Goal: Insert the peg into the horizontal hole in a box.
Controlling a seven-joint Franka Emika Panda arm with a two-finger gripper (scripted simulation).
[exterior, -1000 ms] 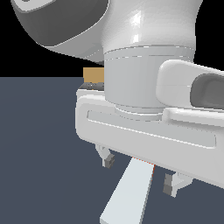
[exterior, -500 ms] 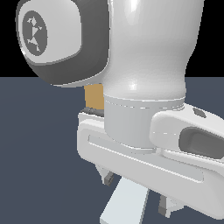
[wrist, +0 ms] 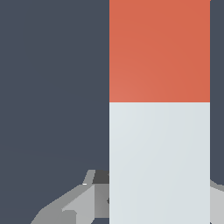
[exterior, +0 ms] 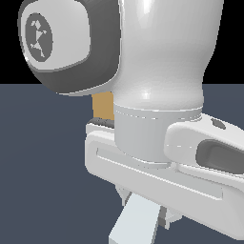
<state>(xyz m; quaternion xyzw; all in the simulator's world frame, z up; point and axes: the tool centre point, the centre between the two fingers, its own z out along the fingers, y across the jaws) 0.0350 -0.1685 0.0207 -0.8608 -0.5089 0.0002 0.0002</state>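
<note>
We count one peg (wrist: pixel 159 109), a single bar with one orange-red section and one pale grey-white section. We see one box (exterior: pixel 103 106), only a tan sliver of it behind the arm. Two fingers (exterior: pixel 125 196) flank the peg.

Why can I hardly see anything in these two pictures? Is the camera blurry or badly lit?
Exterior view: sharp and evenly lit, but the arm's white body fills the frame, hiding all but a sliver of the box and the lower peg. Wrist view: crisp too, no glare; the peg sits so close it fills much of the picture.
</note>
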